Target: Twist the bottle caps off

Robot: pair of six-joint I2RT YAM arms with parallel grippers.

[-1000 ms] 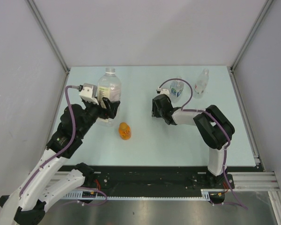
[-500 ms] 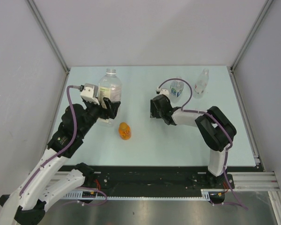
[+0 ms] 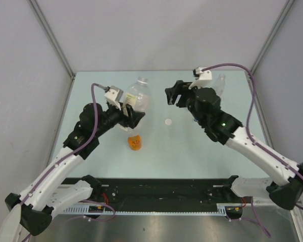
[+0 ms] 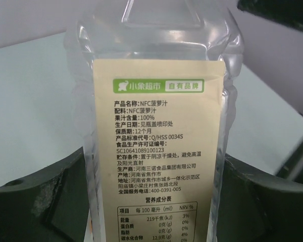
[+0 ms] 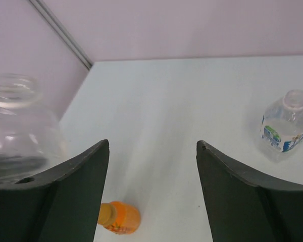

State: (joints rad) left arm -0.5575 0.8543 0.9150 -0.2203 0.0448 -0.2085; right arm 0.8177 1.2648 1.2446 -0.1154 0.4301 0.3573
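When viewed from overhead, nearest on the bench: small orange bottle. Slightly beyond, loose at mid-bench, white cap. Then left gripper clamped round the large yellow-labelled bottle, neck open, uncapped. Farther back, right gripper spread wide, holding nothing. Near it, blue-labelled bottle upright, and slim bottle near the far edge, partly hidden by the right arm

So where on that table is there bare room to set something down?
Bare: the near strip of the table between the orange bottle and the right arm, and its far left corner. Crowded: the middle, around the big bottle, the white cap and the orange bottle.
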